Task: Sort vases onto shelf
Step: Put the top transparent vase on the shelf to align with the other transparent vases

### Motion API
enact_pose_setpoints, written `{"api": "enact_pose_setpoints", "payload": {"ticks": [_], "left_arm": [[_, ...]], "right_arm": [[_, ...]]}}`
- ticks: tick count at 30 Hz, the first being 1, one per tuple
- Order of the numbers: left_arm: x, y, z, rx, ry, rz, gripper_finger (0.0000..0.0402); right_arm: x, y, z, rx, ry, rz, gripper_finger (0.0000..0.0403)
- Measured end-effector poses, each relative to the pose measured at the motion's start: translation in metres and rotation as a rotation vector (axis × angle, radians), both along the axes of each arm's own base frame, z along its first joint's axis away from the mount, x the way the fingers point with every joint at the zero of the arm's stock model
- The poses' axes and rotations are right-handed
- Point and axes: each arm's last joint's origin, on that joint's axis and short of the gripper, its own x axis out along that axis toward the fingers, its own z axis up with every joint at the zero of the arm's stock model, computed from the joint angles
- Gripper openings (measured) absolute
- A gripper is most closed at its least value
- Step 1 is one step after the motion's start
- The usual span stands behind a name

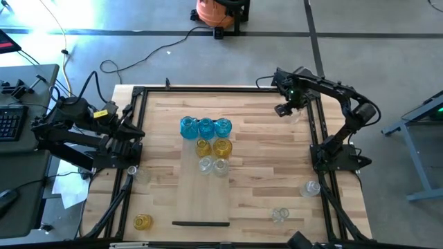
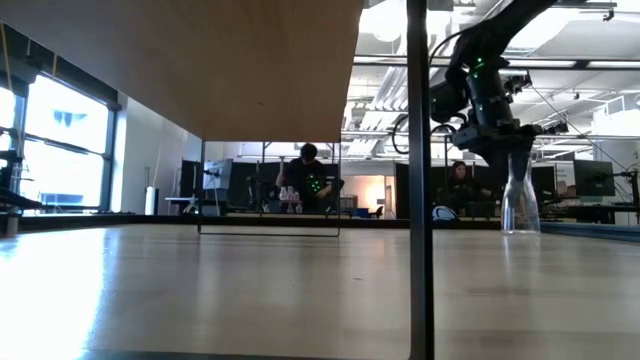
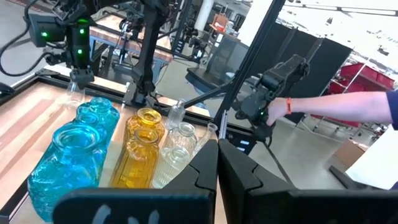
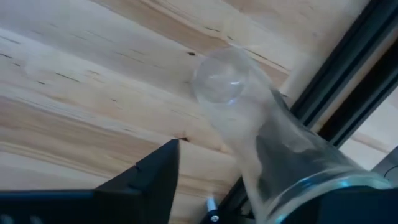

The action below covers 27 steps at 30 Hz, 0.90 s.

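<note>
At the table's [image 1: 263, 200] far right corner, a clear vase [image 4: 261, 134] stands between the right gripper's [image 1: 285, 108] spread fingers, ungrasped.

Orange vacuum-like machine [image 1: 220, 12] on the grey floor beyond the table's far edge. Black cable [image 1: 142, 57] looping across the floor. Keyboard [image 1: 10, 122] on a side desk. Person [image 2: 312, 180] standing in the room behind. Bare forearm [image 3: 348, 107], outstretched.

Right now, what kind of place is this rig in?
Likely a robotics lab or open workshop: concrete floor, other workstations with monitors, exposed ceiling ducts, people beyond the table.
</note>
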Motion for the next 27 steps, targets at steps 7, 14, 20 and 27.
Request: {"api": "enact_pose_setpoints", "payload": {"ticks": [7, 14, 20, 27], "left_arm": [[0.0, 0.0, 0.001, 0.0, -0.006, 0.005, 0.0], [0.0, 0.0, 0.001, 0.0, -0.006, 0.008, 0.0], [0.0, 0.0, 0.001, 0.001, -0.006, 0.011, 0.0], [0.0, 0.0, 0.001, 0.0, -0.006, 0.011, 0.0]], "right_arm": [[0.001, -0.001, 0.005, 0.006, -0.03, 0.027, 0.0091], [0.008, 0.004, 0.009, 0.021, -0.044, 0.069, 0.0022], [0.017, 0.018, 0.01, 0.056, -0.011, 0.114, 0.0021], [0.035, 0.051, 0.011, 0.115, 0.033, 0.214, 0.0018]]}}
